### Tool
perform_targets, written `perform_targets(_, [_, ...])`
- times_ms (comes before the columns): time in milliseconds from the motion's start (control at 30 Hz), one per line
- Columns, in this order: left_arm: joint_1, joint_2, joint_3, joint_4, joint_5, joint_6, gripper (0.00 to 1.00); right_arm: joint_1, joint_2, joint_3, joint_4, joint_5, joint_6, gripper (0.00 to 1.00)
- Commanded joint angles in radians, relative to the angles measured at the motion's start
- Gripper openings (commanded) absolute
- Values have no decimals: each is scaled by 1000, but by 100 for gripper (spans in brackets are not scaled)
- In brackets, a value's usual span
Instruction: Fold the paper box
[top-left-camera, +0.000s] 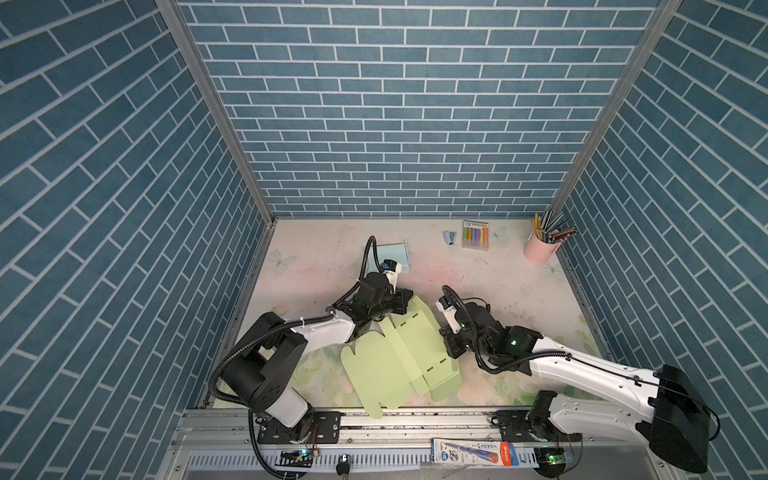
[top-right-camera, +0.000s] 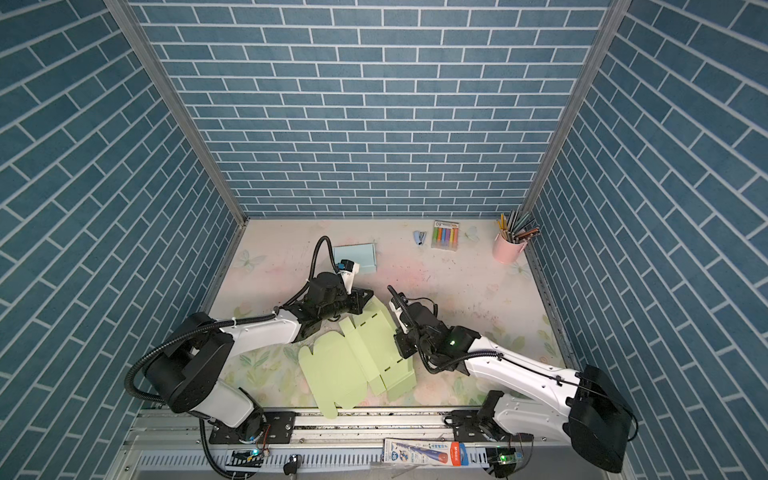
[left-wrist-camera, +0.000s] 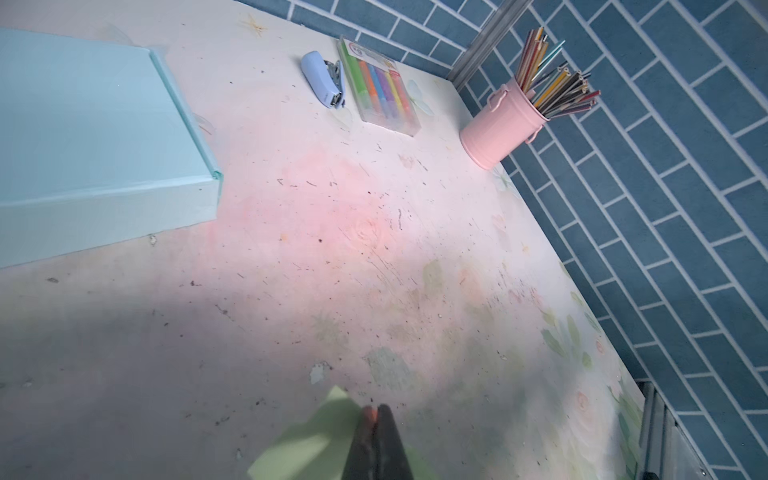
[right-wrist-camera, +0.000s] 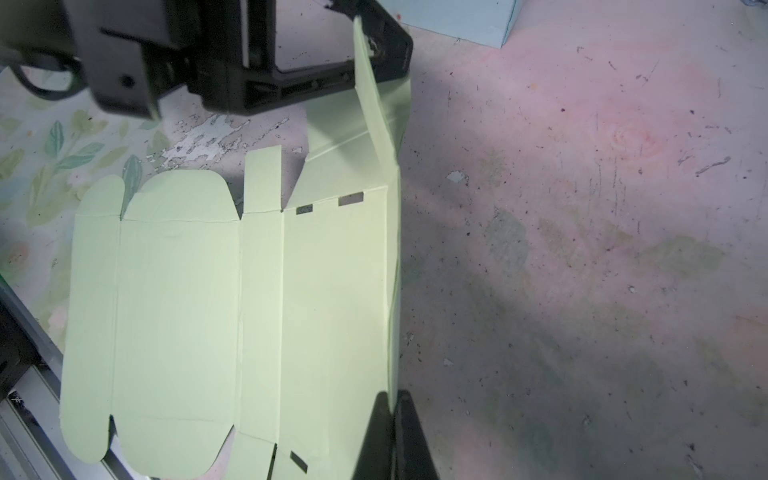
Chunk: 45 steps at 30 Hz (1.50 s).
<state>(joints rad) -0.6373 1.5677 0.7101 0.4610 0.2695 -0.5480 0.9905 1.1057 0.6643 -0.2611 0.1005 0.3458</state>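
The paper box (top-left-camera: 399, 357) (top-right-camera: 357, 357) is a pale green cut sheet lying mostly flat on the table near the front edge. My left gripper (top-left-camera: 405, 301) (left-wrist-camera: 376, 409) is shut on the sheet's far corner flap (left-wrist-camera: 316, 440) and holds it lifted off the table. From the right wrist view that same left gripper (right-wrist-camera: 365, 37) shows with the flap standing upright in it. My right gripper (top-left-camera: 448, 345) (right-wrist-camera: 392, 399) is shut on the sheet's right side panel (right-wrist-camera: 390, 291), which is bent up along its crease. The remaining panels (right-wrist-camera: 178, 311) lie flat.
A closed light blue box (top-left-camera: 392, 255) (left-wrist-camera: 83, 137) lies behind the left arm. Along the back stand a stapler (top-left-camera: 449, 237), a marker pack (top-left-camera: 475, 235) and a pink cup of pencils (top-left-camera: 540, 247). The sheet's front tab overhangs the metal rail (top-left-camera: 415, 419).
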Motion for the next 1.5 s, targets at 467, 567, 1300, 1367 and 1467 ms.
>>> perform_targets(467, [0, -71, 42, -68, 75, 119, 0, 9, 5, 8, 14, 1, -65, 0])
perform_targets(567, [-26, -93, 47, -117, 74, 147, 0, 17, 24, 23, -3, 20, -67, 0])
perform_targets(1300, [-155, -229, -143, -101, 27, 85, 0, 48, 46, 69, -16, 116, -94, 0])
perform_targets(1367, [-157, -228, -155, -100, 25, 82, 0, 67, 65, 80, -30, 158, -103, 0])
perform_targets(1467, [-147, -253, -178, -128, -1, 89, 0, 93, 85, 90, -55, 220, -119, 0])
